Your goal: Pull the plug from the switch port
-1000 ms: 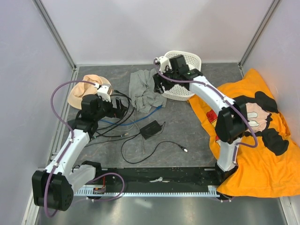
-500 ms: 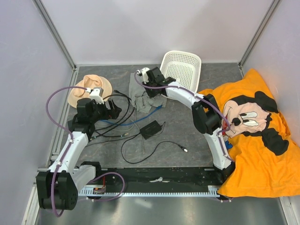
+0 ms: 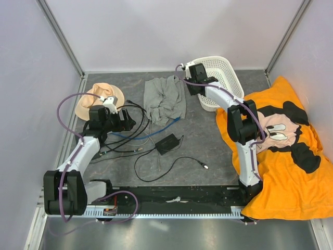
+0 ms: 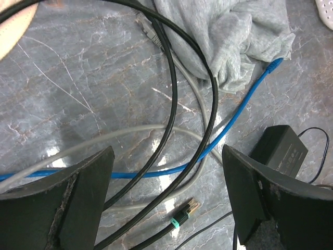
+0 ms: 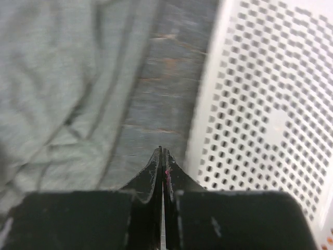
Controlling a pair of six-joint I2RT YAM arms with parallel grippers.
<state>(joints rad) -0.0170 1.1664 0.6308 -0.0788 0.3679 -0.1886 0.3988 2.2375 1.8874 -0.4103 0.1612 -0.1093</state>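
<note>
The switch port is out of view, and no plug seated in a socket shows. My left gripper [image 3: 126, 120] [image 4: 166, 161] hangs open over a tangle of cables. Under it run a blue cable [image 4: 223, 133], black cables [image 4: 171, 99] and a grey cable [image 4: 104, 135]. A loose black plug with a green band [image 4: 183, 214] lies between the fingers. The blue cable's free end [image 4: 273, 64] rests beside the grey cloth [image 3: 164, 99] [image 4: 234, 36]. My right gripper [image 3: 191, 86] [image 5: 161, 156] is shut on nothing, low over bare table between the cloth [image 5: 57, 94] and the white basket [image 5: 270, 104].
A small black power brick [image 3: 166, 143] [image 4: 278, 151] with a thin cord lies mid-table. The white basket [image 3: 223, 70] stands at the back right, a peach hat [image 3: 88, 101] at the back left, and an orange cartoon pillow [image 3: 296, 156] on the right.
My right gripper has shut and swung from the basket to the cloth and back toward the basket. The basket shifted right and the cloth lies more spread out. The left arm barely moved.
</note>
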